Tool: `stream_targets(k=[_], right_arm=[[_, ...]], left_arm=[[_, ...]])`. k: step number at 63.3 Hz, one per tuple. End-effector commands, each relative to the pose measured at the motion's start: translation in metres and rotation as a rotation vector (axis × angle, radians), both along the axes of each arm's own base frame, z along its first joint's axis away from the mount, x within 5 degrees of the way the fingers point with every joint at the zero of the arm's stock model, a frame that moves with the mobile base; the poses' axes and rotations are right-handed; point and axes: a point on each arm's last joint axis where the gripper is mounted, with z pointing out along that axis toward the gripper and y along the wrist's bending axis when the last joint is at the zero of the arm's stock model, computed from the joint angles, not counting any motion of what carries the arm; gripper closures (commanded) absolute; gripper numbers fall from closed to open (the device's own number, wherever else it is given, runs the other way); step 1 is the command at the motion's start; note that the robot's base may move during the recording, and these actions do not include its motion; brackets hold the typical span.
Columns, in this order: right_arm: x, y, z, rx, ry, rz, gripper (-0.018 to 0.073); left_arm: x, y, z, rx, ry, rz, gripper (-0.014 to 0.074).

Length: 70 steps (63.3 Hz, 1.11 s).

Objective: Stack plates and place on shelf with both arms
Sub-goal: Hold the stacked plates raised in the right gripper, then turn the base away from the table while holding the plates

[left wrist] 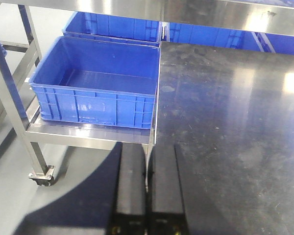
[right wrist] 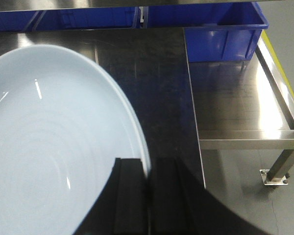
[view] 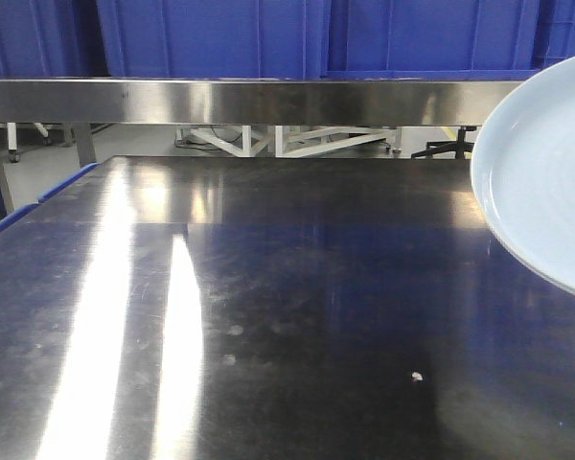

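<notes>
One pale bluish-white plate (right wrist: 44, 147) fills the left of the right wrist view, tilted and held above the dark steel table (right wrist: 157, 73). My right gripper (right wrist: 148, 169) is shut on the plate's right rim, one finger over it and one under. In the front view the same plate (view: 546, 182) hangs at the right edge, raised off the table (view: 268, 316). My left gripper (left wrist: 148, 152) is shut with nothing between its fingers, hovering over the table's left edge (left wrist: 156, 98). The shelf (view: 249, 100) is a steel ledge running across the back.
Blue plastic crates (view: 268, 38) stand on the shelf at the back. Another blue crate (left wrist: 95, 85) sits on a wheeled steel cart left of the table. A steel side rack (right wrist: 240, 107) with a blue crate (right wrist: 220, 34) stands to the right.
</notes>
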Motion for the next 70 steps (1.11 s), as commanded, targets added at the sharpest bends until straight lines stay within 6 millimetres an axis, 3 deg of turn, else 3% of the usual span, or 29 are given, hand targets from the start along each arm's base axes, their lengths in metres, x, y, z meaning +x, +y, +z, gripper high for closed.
stream_targets(k=[1,70], right_arm=[[0.0035,-0.0005,0.0196,-0.011,-0.14,0.0,0.0503],[0.0035,-0.0005,0.0195,-0.011,-0.139,0.0,0.0503]], left_arm=[[0.0026,-0.0009,0.0162,-0.024,-0.104,-0.002,0.051],[0.0029,-0.0009,0.016,-0.024,-0.102,-0.002,0.051]])
